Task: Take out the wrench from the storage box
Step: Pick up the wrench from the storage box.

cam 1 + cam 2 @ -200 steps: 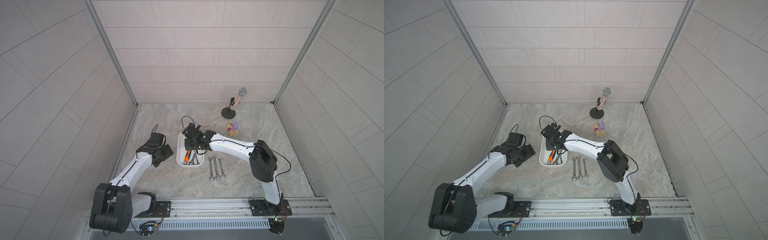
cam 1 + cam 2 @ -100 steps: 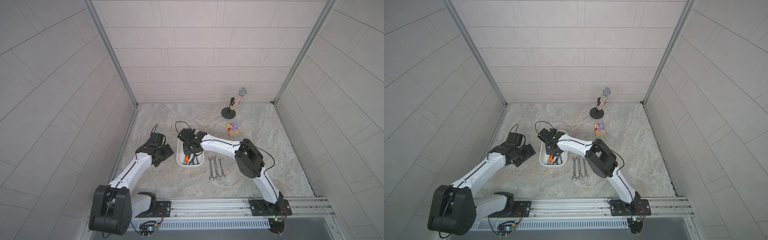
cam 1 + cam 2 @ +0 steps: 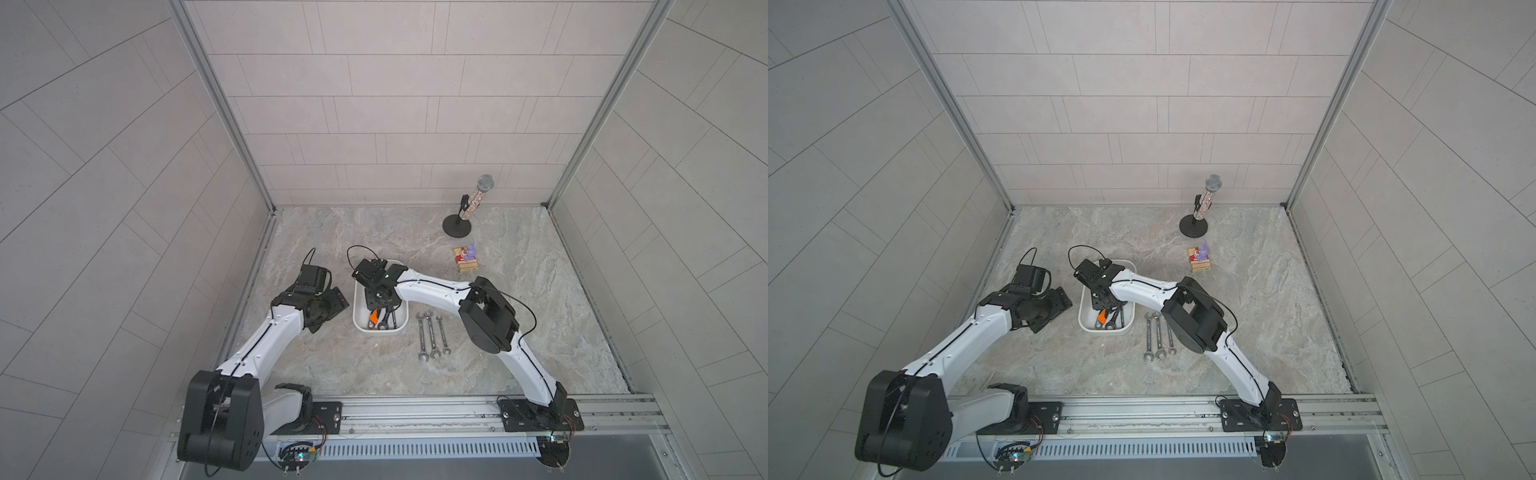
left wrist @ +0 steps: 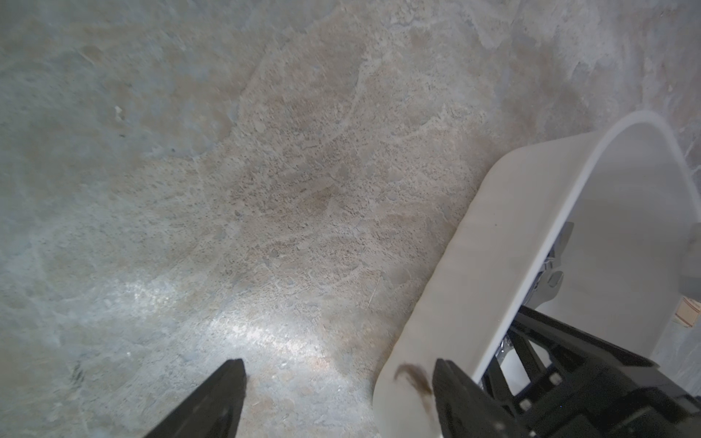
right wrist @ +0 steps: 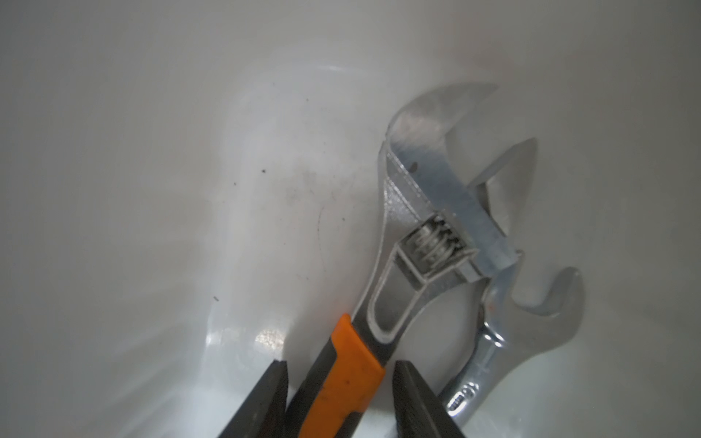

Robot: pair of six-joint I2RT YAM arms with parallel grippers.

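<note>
Grip on the orange handle (image 5: 349,375) was, as I judged, the step in hand. The right hand (image 5: 340,364) was down inside the storage box (image 3: 380,331), and its two fingers stood on either side of that handle at a middle width. Whether the pads already pressed on it, I could not tell.

The adjustable wrench (image 5: 425,212) lay on the box floor, its steel head ahead of the fingertips. To do this well I would close squarely across the handle, low enough that the pads take its full sides and not only the upper edge. Then I would lift straight up, because the head looked heavy and could swing the tool down around the pads.

An open-end wrench (image 5: 538,303) lay against that head and, as it seemed, partly under it, so it might be dragged along. The box held at least these two; more I could not count.

The left hand (image 4: 337,379) was wide and empty, with the outer wall of the box just beside one finger. Three wrenches (image 3: 432,336) lay on the desk (image 3: 374,374), off to one side of the right hand, past the box wall.
</note>
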